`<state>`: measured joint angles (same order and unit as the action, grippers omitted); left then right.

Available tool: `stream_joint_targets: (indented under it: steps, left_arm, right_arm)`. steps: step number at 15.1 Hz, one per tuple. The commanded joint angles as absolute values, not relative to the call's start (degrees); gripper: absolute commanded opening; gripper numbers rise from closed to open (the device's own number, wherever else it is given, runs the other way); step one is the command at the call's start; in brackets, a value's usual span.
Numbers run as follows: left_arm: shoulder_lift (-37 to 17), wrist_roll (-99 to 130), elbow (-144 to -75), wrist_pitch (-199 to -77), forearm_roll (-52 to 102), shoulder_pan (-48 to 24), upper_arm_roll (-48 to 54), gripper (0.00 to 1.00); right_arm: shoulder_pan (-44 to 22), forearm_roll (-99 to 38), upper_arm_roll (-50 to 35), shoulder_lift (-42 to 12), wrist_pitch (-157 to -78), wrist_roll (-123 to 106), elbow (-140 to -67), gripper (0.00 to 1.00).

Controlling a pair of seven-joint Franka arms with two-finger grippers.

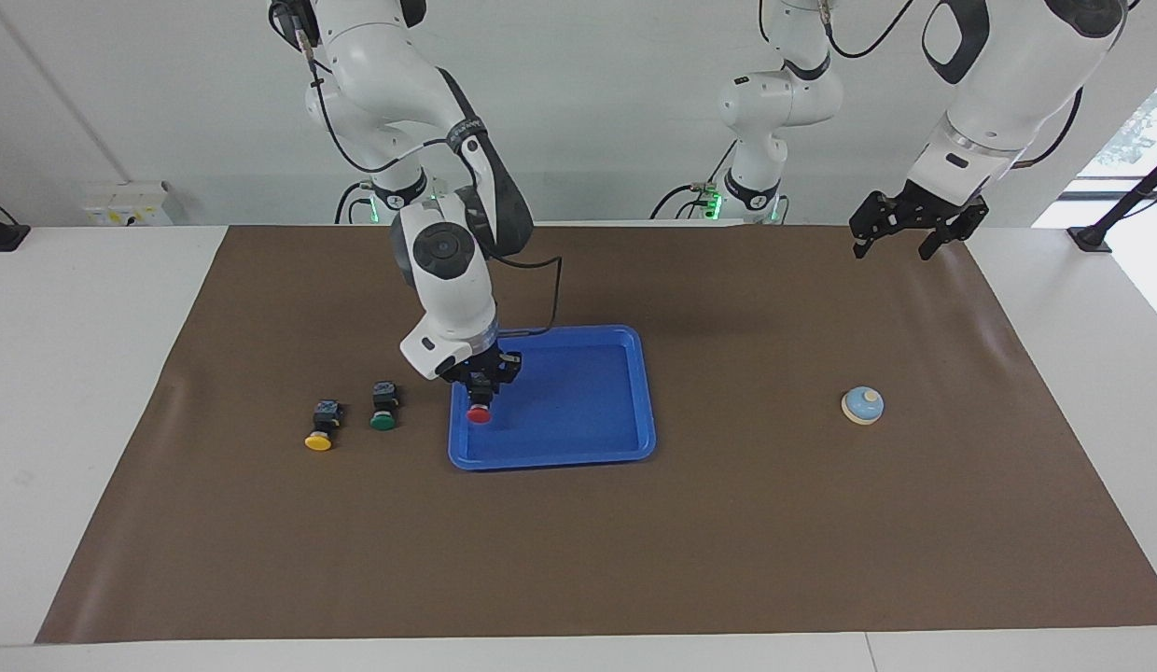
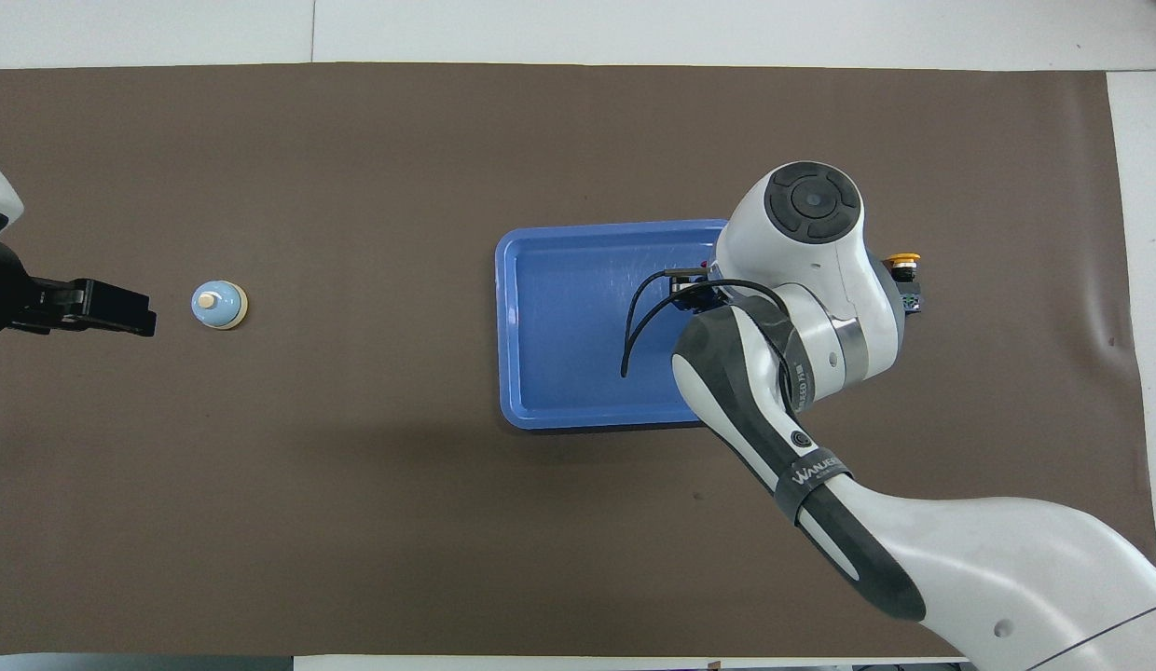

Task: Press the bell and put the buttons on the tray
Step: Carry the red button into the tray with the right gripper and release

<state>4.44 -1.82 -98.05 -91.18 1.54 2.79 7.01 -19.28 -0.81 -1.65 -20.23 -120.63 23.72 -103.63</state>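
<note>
right gripper (image 1: 481,387) grasps red button (image 1: 479,413), low over tray (image 1: 578,455) edge at 9 o'clock, probably to release | left gripper (image 1: 915,227) released, waits | bell (image 1: 862,406) on desk

A: Where is the facing camera mounted?
B: High, across the table, looking toward both arm bases at 12 o'clock; moderately distant.
A: And the overhead camera?
B: Above the robots' end, looking steeply down. Both views cover the brown mat (image 1: 634,541) and tray (image 1: 646,392), rotated half a turn.
</note>
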Motion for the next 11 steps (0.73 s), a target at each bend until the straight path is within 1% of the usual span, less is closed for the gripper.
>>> stream_joint_targets:
  steps: [1, 7, 8, 9, 10, 11]
  left_arm:
    - [4.5, -1.1, -97.6, -90.1, 0.5, 2.9, 7.0, 1.00]
    - [4.5, -1.1, -97.6, -90.1, 0.5, 2.9, 7.1, 1.00]
    - [4.5, -1.1, -97.6, -90.1, 0.5, 2.9, 7.0, 1.00]
    - [4.5, -1.1, -97.6, -90.1, 0.5, 2.9, 7.0, 1.00]
    - [4.5, -1.1, -97.6, -90.1, 0.5, 2.9, 7.0, 1.00]
    - [4.5, -1.1, -97.6, -90.1, 0.5, 2.9, 7.0, 1.00]
  right_arm:
    - [-19.6, -1.1, -1.6, -19.5, -121.1, 23.0, -104.8, 0.00]
    - [-21.4, -1.2, -1.6, -19.0, -122.9, 22.1, -108.1, 0.00]
    - [-21.4, -1.2, -1.6, -18.9, -122.9, 21.7, -108.5, 0.08]
    - [-21.4, -1.2, -1.6, -18.7, -123.0, 21.6, -108.8, 0.21]
    - [-21.4, -1.2, -1.6, -18.6, -123.0, 21.6, -109.0, 0.41]
    - [-21.4, -1.2, -1.6, -18.6, -122.9, 21.7, -109.0, 0.57]
